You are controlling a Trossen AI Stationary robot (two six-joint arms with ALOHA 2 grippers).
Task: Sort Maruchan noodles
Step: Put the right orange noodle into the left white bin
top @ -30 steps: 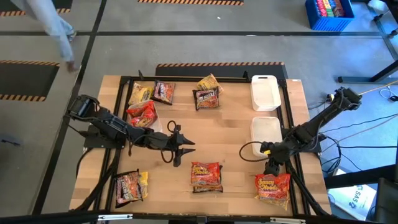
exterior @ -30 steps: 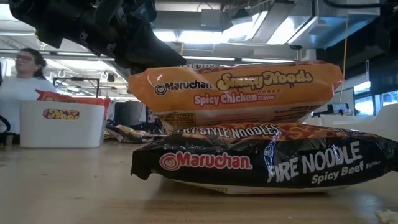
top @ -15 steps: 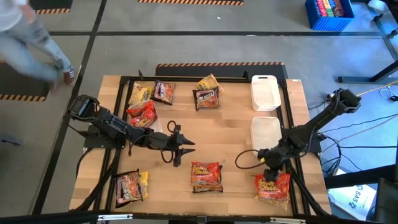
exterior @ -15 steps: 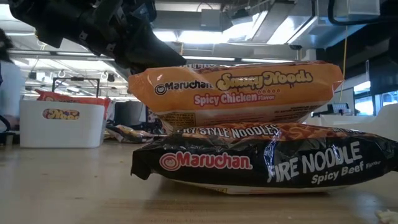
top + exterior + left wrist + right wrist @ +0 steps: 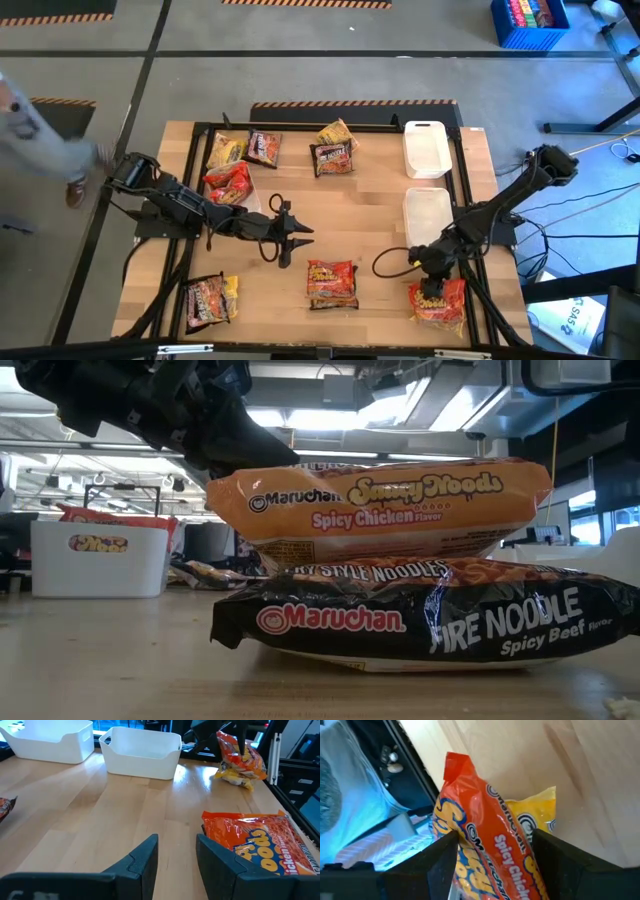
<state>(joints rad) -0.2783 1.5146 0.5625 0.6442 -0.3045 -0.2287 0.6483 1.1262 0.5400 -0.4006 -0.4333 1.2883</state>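
Observation:
Maruchan noodle packets lie scattered on the wooden table (image 5: 370, 215). A red-orange packet (image 5: 438, 303) lies at the near right on a yellow one (image 5: 540, 810). My right gripper (image 5: 430, 280) hangs over it, tipped down and open, one finger on each side of the packet's end (image 5: 485, 845). My left gripper (image 5: 290, 240) waits open at mid-table with nothing between its fingers (image 5: 175, 855). Just near of it a red-orange Spicy Chicken packet (image 5: 380, 505) rests on a black Fire Noodle packet (image 5: 420, 625). My right gripper has a finger (image 5: 442, 857) on each side of the red-orange packet's end, coming from above on a slant. Whether the fingers touch the wrapper I cannot tell. The packet lies on the yellow one and on the table.
More packets sit at the far left (image 5: 240, 160), far middle (image 5: 333, 155) and near left (image 5: 208, 298). Two white trays (image 5: 425, 148) (image 5: 428, 215) stand at the right. A black frame rail (image 5: 465, 200) borders the table. A person (image 5: 30, 130) passes beyond the left edge.
My right gripper has come down and tipped more steeply over the red-orange packet at the near right, shifting slightly toward the table's near edge. The packet has stayed where it was. My left gripper has kept still. The person beyond the left edge has walked on.

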